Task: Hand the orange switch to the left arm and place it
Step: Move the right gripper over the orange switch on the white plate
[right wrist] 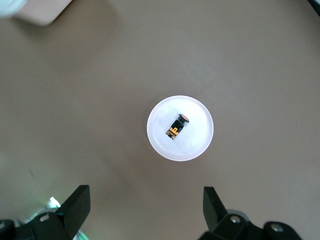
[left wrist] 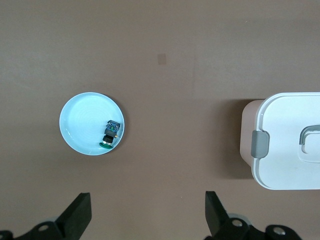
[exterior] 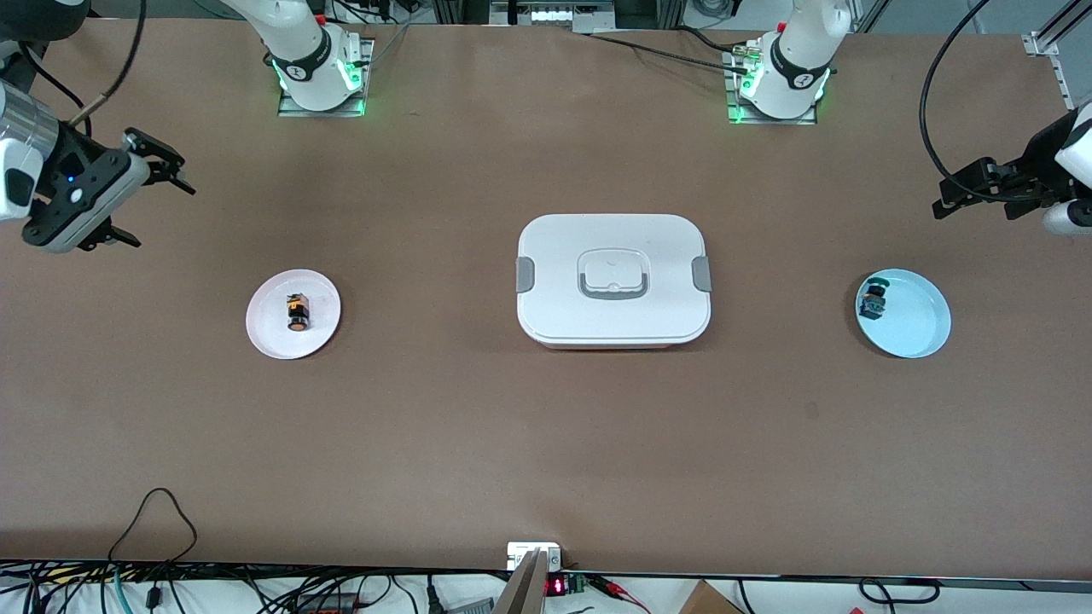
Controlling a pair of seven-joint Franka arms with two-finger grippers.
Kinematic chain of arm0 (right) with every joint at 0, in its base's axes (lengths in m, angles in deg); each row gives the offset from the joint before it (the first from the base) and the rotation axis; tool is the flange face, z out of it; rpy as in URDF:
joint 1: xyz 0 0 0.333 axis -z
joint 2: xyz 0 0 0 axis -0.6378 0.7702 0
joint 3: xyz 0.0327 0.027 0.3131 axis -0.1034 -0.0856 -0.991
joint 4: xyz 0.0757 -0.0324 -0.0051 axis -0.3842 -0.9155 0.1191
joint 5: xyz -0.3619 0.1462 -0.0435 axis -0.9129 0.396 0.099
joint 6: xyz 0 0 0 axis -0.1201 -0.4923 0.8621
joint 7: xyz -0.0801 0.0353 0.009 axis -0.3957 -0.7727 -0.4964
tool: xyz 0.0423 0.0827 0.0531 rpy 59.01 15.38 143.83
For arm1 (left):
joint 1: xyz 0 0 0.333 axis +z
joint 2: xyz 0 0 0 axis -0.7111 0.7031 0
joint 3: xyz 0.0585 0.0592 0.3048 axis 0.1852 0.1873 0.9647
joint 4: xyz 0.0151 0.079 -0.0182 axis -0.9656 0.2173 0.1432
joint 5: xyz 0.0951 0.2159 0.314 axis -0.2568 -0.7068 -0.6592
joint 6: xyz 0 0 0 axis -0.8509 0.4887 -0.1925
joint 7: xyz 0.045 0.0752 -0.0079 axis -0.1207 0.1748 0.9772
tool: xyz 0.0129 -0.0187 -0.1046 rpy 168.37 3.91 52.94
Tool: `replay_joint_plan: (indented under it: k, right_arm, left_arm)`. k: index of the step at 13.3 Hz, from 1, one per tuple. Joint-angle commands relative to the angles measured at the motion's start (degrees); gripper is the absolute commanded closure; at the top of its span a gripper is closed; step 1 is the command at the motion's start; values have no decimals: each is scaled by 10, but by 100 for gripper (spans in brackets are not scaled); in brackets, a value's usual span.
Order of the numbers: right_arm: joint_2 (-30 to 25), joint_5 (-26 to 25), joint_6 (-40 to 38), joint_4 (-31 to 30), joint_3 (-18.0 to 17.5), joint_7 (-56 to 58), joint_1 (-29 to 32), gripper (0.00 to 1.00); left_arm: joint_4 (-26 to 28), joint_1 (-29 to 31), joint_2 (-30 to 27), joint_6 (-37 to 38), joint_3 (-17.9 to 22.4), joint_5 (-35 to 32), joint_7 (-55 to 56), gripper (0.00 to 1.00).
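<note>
**Orange switch on pink plate, both grippers raised and empty**

A small round pale pink plate [exterior: 293, 314] lies at centre-left of the front view, toward the right arm's end of the brown matte tabletop [exterior: 546, 443]. On it lies the orange switch [exterior: 296, 312], a tiny black cylinder with a round orange cap and orange markings, tipped on its side near the plate's middle. A small round light blue plate [exterior: 903, 313] lies at centre-right, toward the left arm's end; a small dark switch with green and blue parts [exterior: 872, 298] rests on it close to the rim on the box's side. Between the two plates, at the frame's centre, stands the box [exterior: 612, 279], a large white rectangular lidded container with rounded corners, grey side clasps and a grey-rimmed recessed handle; its lid is on.

The right gripper [exterior: 141, 198], black and two-fingered, hangs at the upper left of the front view, its jaws spread wide with nothing between them. In the right wrist view the orange switch [right wrist: 177, 126] shows well apart from the right gripper [right wrist: 146, 207], on the table below it.

The left gripper [exterior: 955, 194] hangs at the upper right, jaws likewise wide apart and empty.
</note>
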Motion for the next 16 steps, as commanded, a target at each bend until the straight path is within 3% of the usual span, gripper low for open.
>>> replay_joint_plan:
  k: [1, 5, 10, 14, 16]
  right_arm:
    - [-1, -19, -16, 8, -1, 217, 0, 0]
    - [-3, -39, -23, 10, -3, 321, -1, 0]
    - [0, -45, -49, 24, -5, 320, -2, 0]
    - [12, -43, -43, -23, -5, 321, -1, 0]
    - [16, -43, 18, -67, -5, 331, -1, 0]
  left_arm:
    - [-8, 3, 3, 3, -2, -6, 1, 0]
    - [-8, 5, 4, 3, -2, -6, 0, 0]
    - [-9, 13, 10, 2, -2, -5, 0, 0]
    - [-9, 13, 11, 1, -2, -4, 0, 0]
    - [-9, 16, 11, 1, -2, -3, 0, 0]
